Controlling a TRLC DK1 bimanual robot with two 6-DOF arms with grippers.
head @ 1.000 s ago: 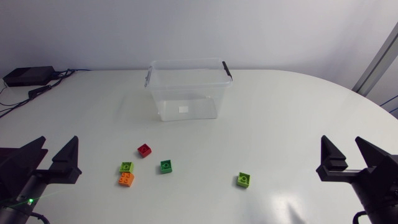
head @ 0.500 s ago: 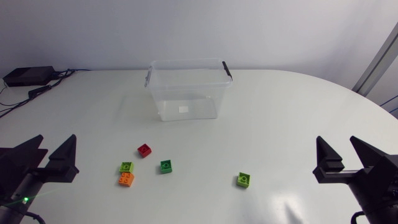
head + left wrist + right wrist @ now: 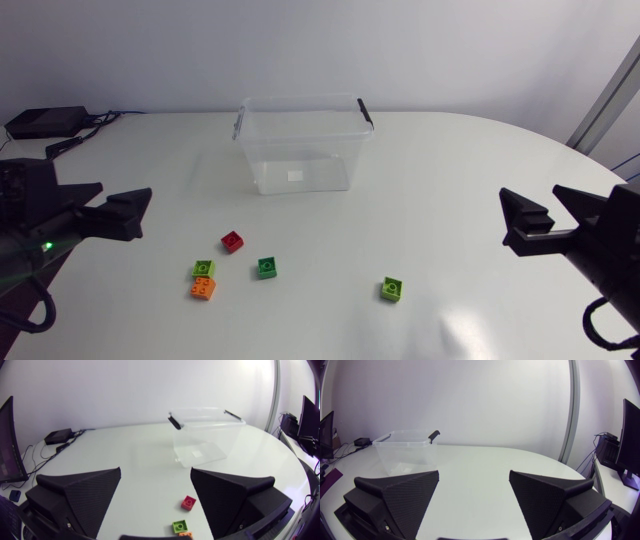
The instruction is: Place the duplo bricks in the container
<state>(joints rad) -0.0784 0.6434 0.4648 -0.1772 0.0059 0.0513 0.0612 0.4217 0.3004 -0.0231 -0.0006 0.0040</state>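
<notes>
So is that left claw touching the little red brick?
Apart. The head view shows bare table between the left gripper and the red brick; its open fingers hold nothing.

Clear container (image 3: 270,160) upright at the back, five loose pieces in front.
It's open-topped, dark handles at both ends. Nearest it is the red brick (image 3: 232,240). Then the light green brick (image 3: 204,268) touching the orange brick (image 3: 202,287), the dark green brick (image 3: 267,266) just beside them, and the lone green brick (image 3: 392,289) well apart to the right.

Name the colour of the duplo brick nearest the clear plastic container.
Red: small square brick, clearest in the head view.
</notes>
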